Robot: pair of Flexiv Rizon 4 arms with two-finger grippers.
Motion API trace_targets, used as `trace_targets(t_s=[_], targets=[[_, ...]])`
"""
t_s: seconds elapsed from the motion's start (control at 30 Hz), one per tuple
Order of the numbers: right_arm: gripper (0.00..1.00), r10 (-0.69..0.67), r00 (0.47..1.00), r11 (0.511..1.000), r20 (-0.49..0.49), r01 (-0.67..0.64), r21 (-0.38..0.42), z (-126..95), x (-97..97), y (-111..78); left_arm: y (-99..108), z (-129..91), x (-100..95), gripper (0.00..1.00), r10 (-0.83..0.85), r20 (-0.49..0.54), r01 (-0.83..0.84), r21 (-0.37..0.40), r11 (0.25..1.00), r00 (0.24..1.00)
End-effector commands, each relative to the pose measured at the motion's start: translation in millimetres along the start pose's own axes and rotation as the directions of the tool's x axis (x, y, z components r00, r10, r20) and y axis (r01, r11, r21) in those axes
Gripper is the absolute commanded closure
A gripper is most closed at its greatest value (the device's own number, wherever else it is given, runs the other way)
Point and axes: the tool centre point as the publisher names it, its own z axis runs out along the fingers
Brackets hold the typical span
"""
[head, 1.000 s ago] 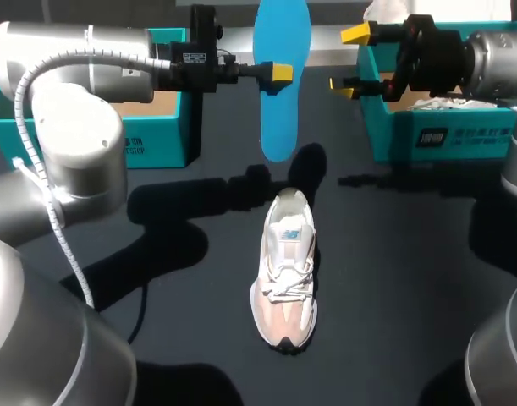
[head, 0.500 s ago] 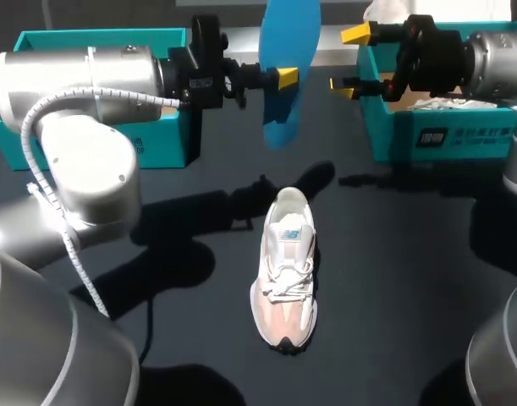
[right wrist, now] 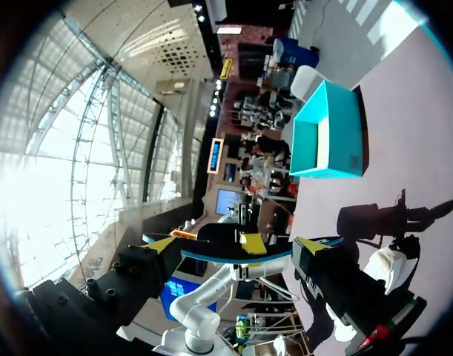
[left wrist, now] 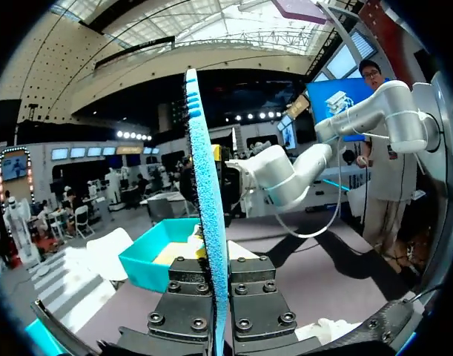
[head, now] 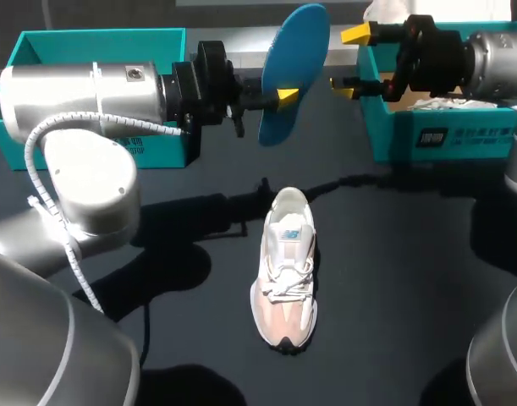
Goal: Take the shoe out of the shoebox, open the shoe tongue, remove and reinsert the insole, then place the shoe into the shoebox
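The white and pink shoe [head: 285, 272] lies on the dark table, toe toward the near edge. My left gripper [head: 283, 93] is shut on the blue insole [head: 297, 63] and holds it in the air above and beyond the heel, tilted. In the left wrist view the insole [left wrist: 205, 208] stands edge-on between the black fingers [left wrist: 187, 297]. My right gripper [head: 349, 61] stands open just right of the insole, in front of the teal shoebox [head: 444, 135]. In the right wrist view, the insole [right wrist: 211, 259] and the left gripper's yellow tip lie ahead of my right gripper [right wrist: 237, 247].
A second teal box [head: 161, 139] stands at the back left, behind my left arm. The shoebox at the right holds white paper [head: 448, 103]. Dark tabletop [head: 393, 279] spreads around the shoe, to its right and near side.
My left arm has turned its wrist, so the insole has gone from hanging upright to leaning to the right. The right arm and the shoe have kept still.
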Motion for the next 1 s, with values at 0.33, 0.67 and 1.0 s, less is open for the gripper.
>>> trace_targets(t_s=[0.33,0.67,1.0], targets=[[0.00,0.001,1.000,1.000,0.001,-0.001,-0.001,1.6,-0.2,0.2,-4.7,-2.0,-8.1,1.00,0.775,0.033,-0.773,-0.052,0.632,0.631],[0.00,0.001,1.000,1.000,0.001,-0.001,-0.001,1.6,-0.2,0.2,-10.5,-3.4,-4.8,1.00,0.765,0.077,-0.766,-0.026,0.642,0.639],[0.00,0.001,1.000,1.000,0.001,-0.001,-0.001,1.6,-0.2,0.2,-10.5,-3.4,-4.8,1.00,0.765,0.077,-0.766,-0.026,0.642,0.639]])
